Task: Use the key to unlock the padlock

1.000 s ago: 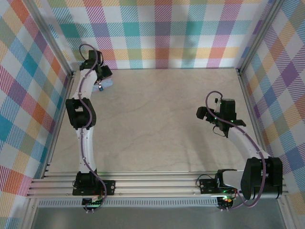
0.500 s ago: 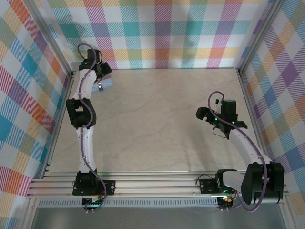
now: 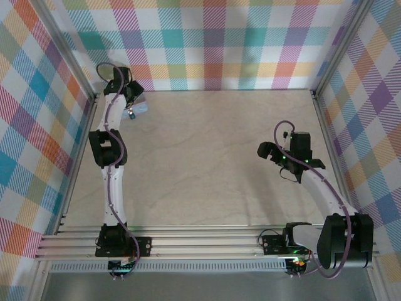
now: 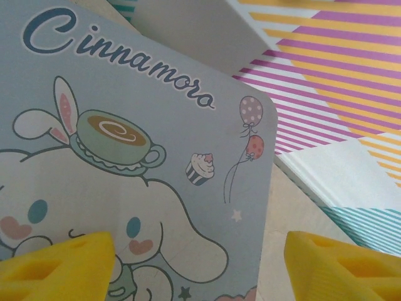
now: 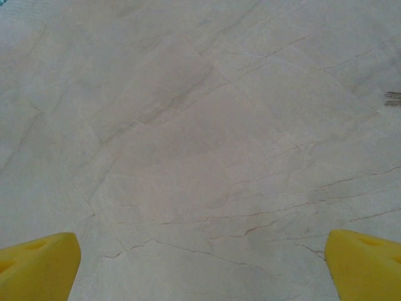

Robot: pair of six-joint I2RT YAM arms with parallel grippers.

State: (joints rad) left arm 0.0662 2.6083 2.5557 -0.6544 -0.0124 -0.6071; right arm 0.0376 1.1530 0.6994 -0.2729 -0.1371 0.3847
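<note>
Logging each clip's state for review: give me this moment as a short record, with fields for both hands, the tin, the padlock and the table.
left hand: open, over the tin at the table's far-left corner
right hand: open, above bare table on the right side
tin: pale blue, cartoon print, one rounded corner lying inside the left hand's opening
padlock: tiny blue speck on the tin's near edge; too small for detail
table: pale, marbled
progress: padlock not in either hand
</note>
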